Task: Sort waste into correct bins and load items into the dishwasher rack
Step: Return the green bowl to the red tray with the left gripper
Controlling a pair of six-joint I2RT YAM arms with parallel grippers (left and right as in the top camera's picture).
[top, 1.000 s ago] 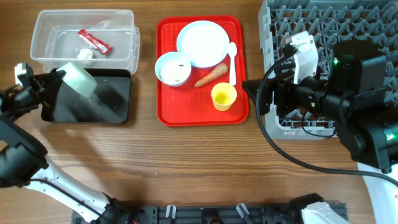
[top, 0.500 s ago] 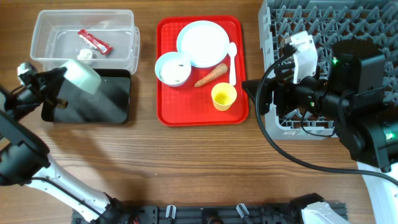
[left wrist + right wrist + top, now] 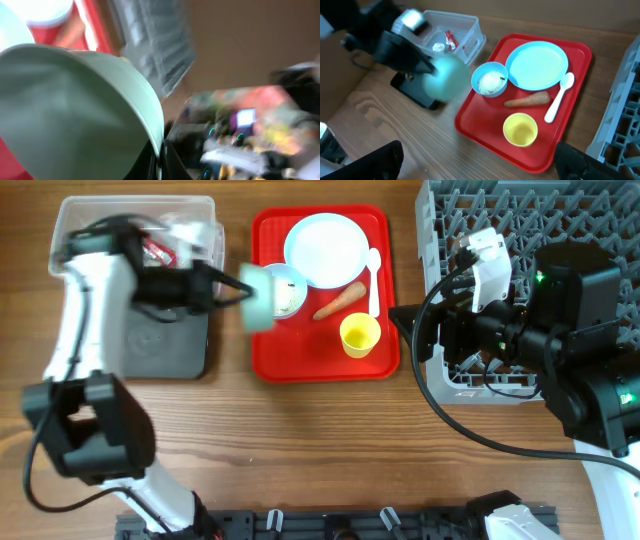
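Rice (image 3: 491, 82) in pale blue bowl (image 3: 492, 93) shows clearest from right wrist.

A brown wooden table (image 3: 300, 440) is seen, its grain running left to right. At the far left a clear plastic tub (image 3: 190, 210) is set on it, with a shallow black tray (image 3: 175, 345) placed just nearer. A flat red serving tray (image 3: 280, 360) is laid at the far middle. At the far right a grey dishwasher rack (image 3: 450, 210) is stood, cut by the frame edge.
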